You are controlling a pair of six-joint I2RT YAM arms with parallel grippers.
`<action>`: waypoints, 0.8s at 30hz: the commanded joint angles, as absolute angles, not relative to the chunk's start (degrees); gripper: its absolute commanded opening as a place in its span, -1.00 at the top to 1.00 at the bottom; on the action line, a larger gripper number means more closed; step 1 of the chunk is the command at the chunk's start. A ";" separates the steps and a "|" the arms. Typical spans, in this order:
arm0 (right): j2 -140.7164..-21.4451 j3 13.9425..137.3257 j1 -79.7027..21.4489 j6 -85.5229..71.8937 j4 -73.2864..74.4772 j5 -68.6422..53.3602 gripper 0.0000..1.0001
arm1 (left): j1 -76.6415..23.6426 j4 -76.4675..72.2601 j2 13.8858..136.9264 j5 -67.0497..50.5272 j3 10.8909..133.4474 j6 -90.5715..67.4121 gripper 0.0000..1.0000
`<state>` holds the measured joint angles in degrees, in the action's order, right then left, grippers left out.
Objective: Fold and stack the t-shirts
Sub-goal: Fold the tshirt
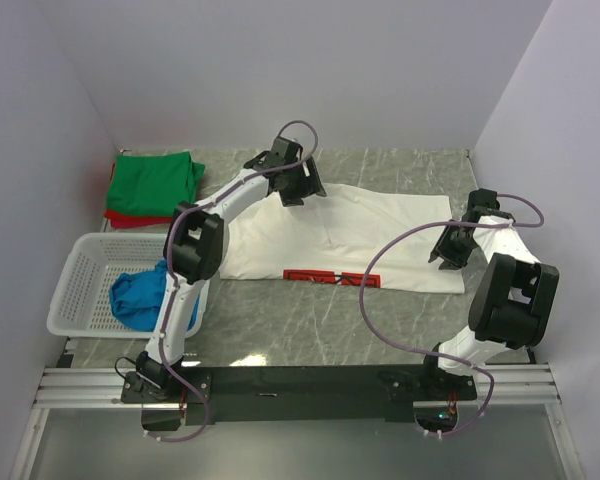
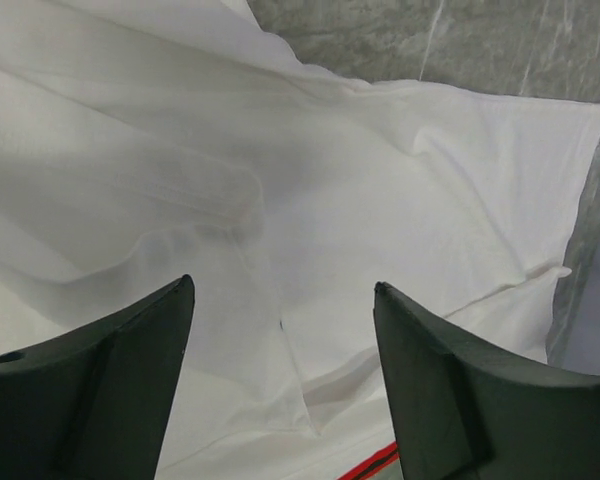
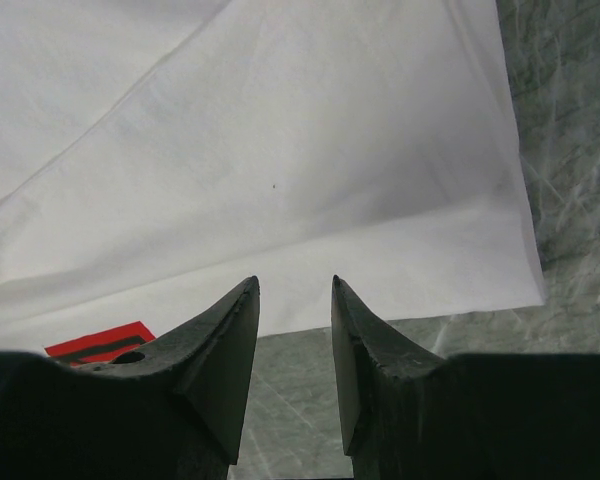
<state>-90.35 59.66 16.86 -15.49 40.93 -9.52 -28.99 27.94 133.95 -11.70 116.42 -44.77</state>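
Left gripper [image 2: 282, 290] is hovering over white t-shirt [image 2: 360, 170], jaws spread wide, empty. Right gripper [image 3: 295, 285] is hanging at the shirt's edge, jaws narrowly parted, empty.

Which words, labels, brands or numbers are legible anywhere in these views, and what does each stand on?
No text can be read.
Red print on the white t-shirt: only a folded strip shows at its near edge, too small and cut off to read.
Green t-shirt, blue t-shirt, basket: no text visible.
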 commanded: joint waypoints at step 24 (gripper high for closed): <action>-91.05 59.33 16.44 -14.59 39.55 -8.70 0.15 | -33.13 32.34 142.73 -0.18 126.91 -32.17 -0.12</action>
